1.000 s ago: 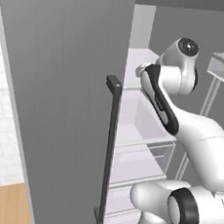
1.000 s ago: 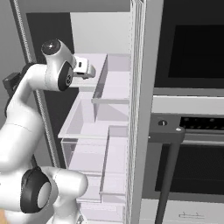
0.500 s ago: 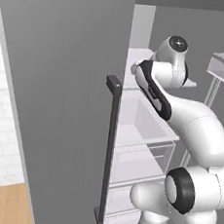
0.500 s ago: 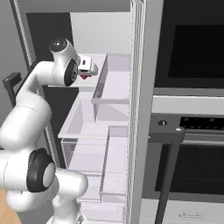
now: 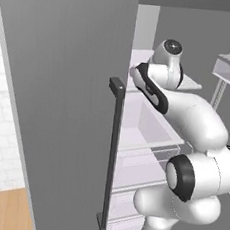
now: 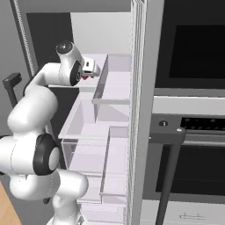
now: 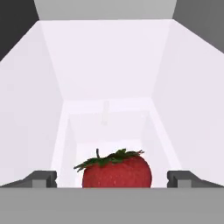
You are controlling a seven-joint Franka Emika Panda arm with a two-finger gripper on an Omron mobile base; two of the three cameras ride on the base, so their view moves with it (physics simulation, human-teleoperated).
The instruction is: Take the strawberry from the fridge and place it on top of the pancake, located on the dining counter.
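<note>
Since a second ago the arm has swung further into the fridge point(image 5: 65, 81); no writing is legible anywhere; the hand point(image 7: 112, 180) reaches over a white shelf point(image 7: 109, 118), fingers point(image 7: 41, 178) wide apart, holding nothing; the strawberry point(image 7: 116, 169) sits between them, contact unclear.

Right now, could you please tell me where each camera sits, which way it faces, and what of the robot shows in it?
Left base view: behind the arm's left, facing the fridge door and its handle; the white arm rises at lower right.
Right base view: behind the arm's right, facing the fridge shelves with the oven beside them; the arm rises at left.
Hand view: on the hand, looking into the fridge at the strawberry; the fingers flank it.
Both base views share the arm and shelves.
</note>
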